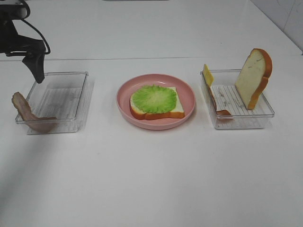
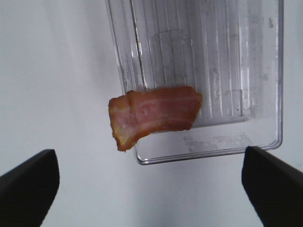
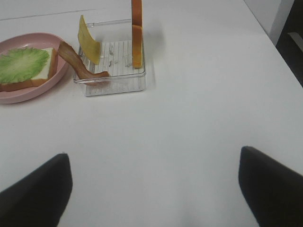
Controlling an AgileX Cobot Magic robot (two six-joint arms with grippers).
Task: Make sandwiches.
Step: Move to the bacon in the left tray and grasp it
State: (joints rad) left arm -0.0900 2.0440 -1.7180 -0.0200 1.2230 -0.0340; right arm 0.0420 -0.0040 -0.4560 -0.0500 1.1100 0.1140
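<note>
On the pink plate (image 1: 188, 90) lies one bread slice (image 1: 176, 109) topped with green lettuce (image 1: 154, 99). A bacon strip (image 1: 27, 112) hangs over the front left corner of the left clear tray (image 1: 71, 94). My left gripper (image 1: 37, 66) hovers open above that tray's back left corner. In the left wrist view the bacon (image 2: 154, 113) lies beyond the open left gripper (image 2: 151, 189). The right tray (image 1: 246, 116) holds an upright bread slice (image 1: 254, 78), a cheese square (image 1: 207, 74) and a second bacon strip (image 1: 220, 108). My right gripper (image 3: 151, 189) stands open over bare table, well short of that tray (image 3: 113, 81).
The right wrist view shows the plate (image 3: 33, 92) to one side of the right tray, with cheese (image 3: 89, 40) and bacon (image 3: 78, 66) leaning on the tray's wall. The table's edge (image 3: 265, 28) runs past the far side. The white tabletop (image 1: 151, 179) spreads in front.
</note>
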